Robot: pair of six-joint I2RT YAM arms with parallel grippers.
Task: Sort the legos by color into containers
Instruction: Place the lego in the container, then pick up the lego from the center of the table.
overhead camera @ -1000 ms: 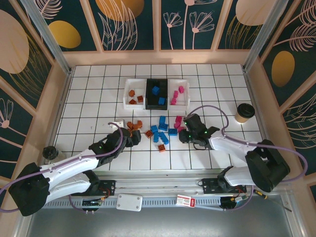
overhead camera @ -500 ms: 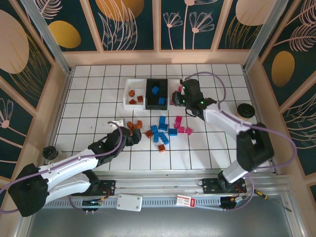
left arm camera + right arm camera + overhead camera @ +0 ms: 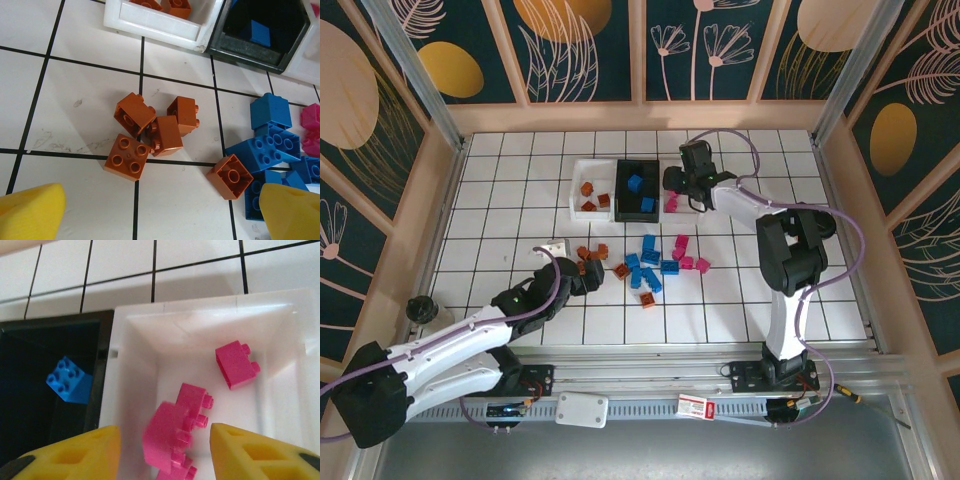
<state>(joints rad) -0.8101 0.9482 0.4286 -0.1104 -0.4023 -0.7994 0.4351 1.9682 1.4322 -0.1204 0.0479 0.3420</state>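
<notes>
Over the right white bin (image 3: 280, 335), the right gripper (image 3: 165, 440) was held with its jaws parted, a blurred pink brick (image 3: 162, 430) loose between them.
That brick was touched by neither yellow finger (image 3: 80, 452), and other pink bricks (image 3: 236, 363) were seen lying in the same bin. Two blue bricks were lodged in the black bin (image 3: 30, 340) beside it. Above the tiled table (image 3: 75, 65), the left gripper (image 3: 162, 205) was spread wide over a cluster of orange-brown bricks (image 3: 150, 131), none of them gripped, with blue bricks (image 3: 267, 145) piled just right of them.
</notes>
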